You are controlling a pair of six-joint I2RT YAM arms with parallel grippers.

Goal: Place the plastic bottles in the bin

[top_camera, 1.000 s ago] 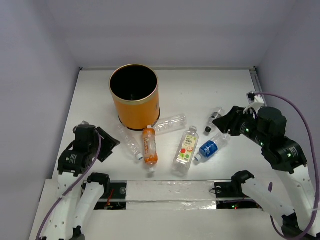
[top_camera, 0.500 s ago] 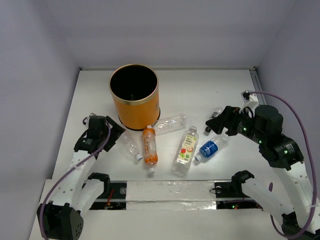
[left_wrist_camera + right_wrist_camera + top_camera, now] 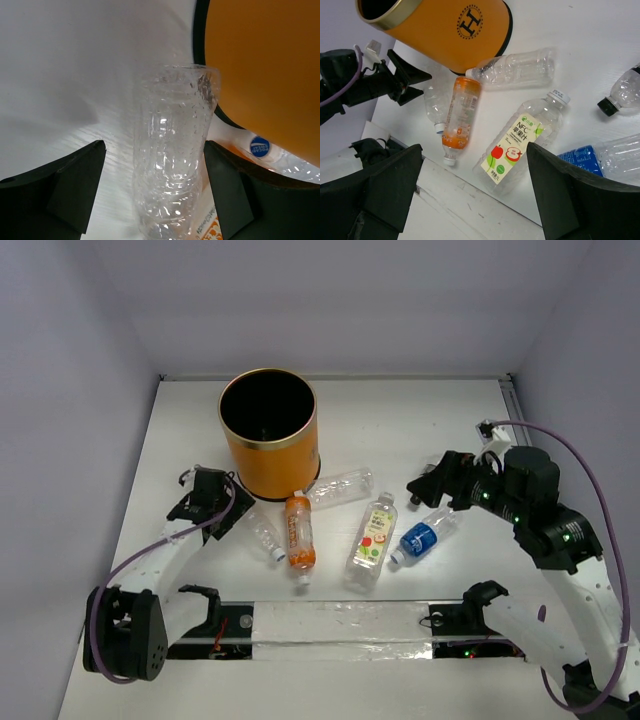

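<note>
Our left gripper (image 3: 154, 147), jaws spread, straddles a clear bottle (image 3: 172, 150) lying beside the bin (image 3: 285, 460); our right gripper (image 3: 474, 147) hangs unclenched above the other bottles (image 3: 520, 145), all on the table (image 3: 400, 420).

White matte table top (image 3: 420, 410), boxed on three sides by plain pale grey walls (image 3: 330, 300); crinkled clear tape (image 3: 340, 621) runs along its near edge; thin metal rail (image 3: 511, 400) by far right corner.
</note>
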